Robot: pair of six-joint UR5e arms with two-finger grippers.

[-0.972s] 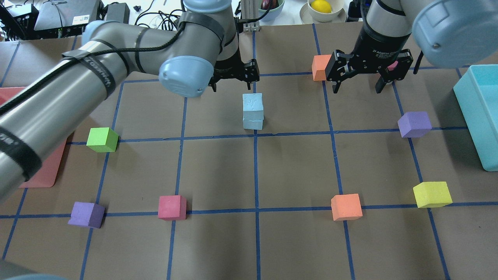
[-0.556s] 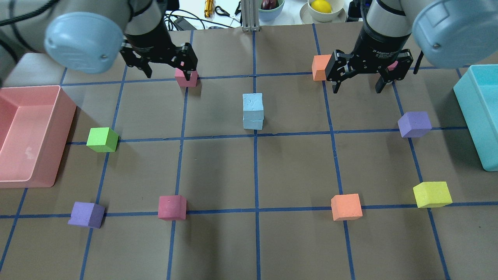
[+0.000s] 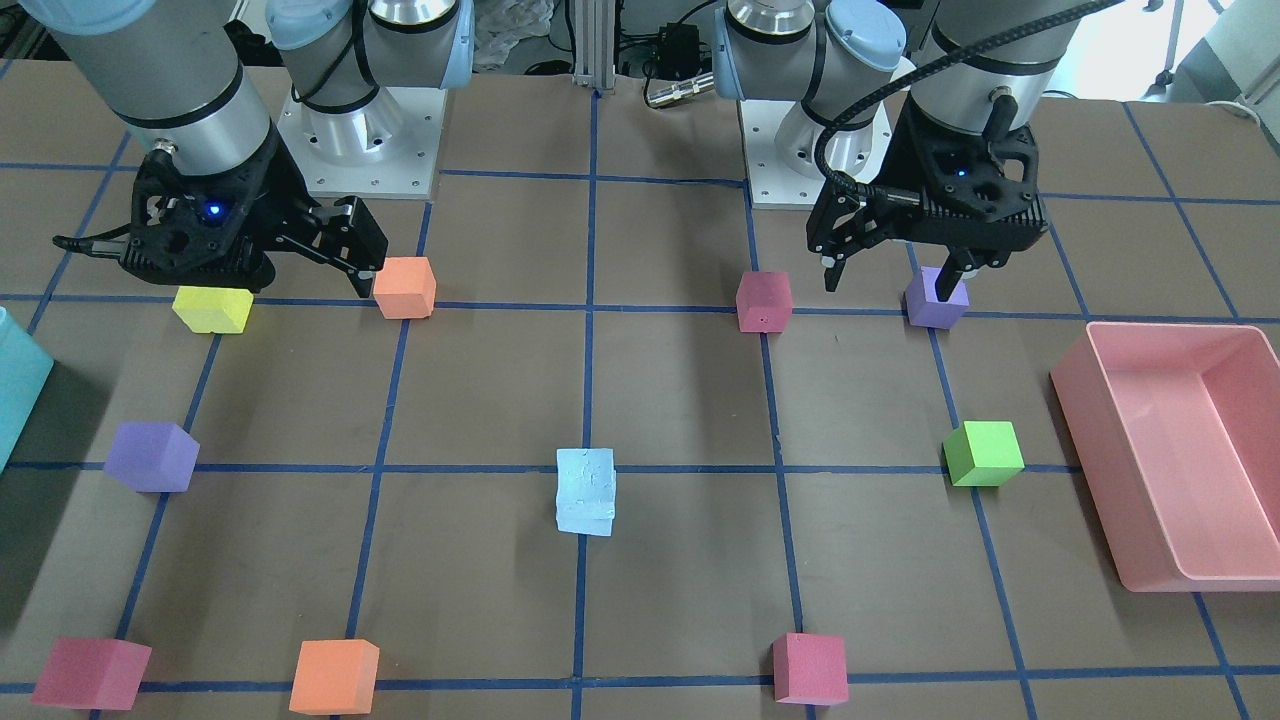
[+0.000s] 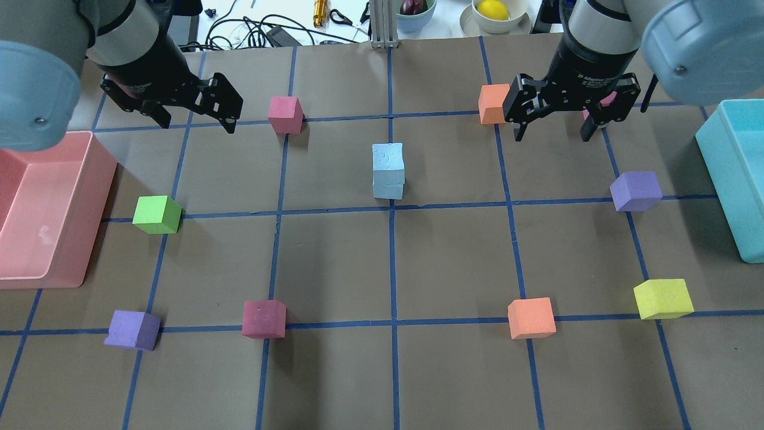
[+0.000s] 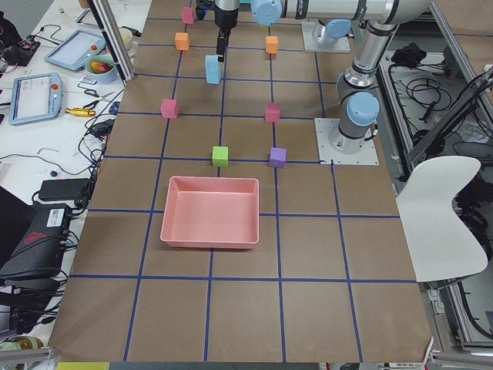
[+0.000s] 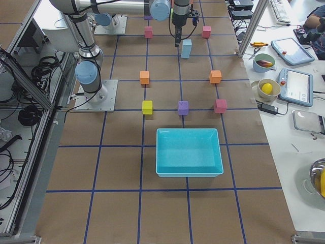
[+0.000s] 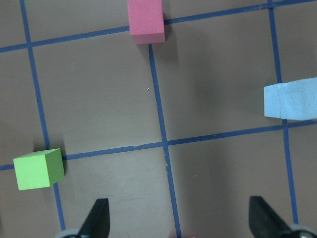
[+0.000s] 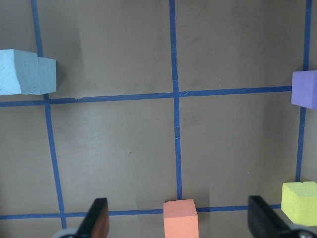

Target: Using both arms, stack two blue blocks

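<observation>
Blocks (image 4: pixel 388 170) stacked, left hand (image 4: pixel 197 126), right hand (image 4: pixel 553 137), seemingly open

This is a robotics lab, not a home or shop. My worktop (image 4: pixel 334 257) is papered brown and marked into squares w/ blue tape (image 4: pixel 393 269). Steel mounting plates (image 3: pixel 410 170) are bolted on at its robot-side edge. An aluminium frame post (image 4: pixel 382 24) rises at the far edge. Along that edge runs a white bench (image 6: pixel 299 168) w/ two drawing boards (image 6: pixel 297 84), loose cables (image 4: pixel 245 33), hand tools (image 4: pixel 320 12) (a yellow-handled one among them) and a bowl (image 6: pixel 267 89) holding a lemon. Cable bundles (image 6: pixel 30 114) lie behind the robot-side edge. A white chair (image 5: pixel 447 216) sits off its left-end corner.
</observation>
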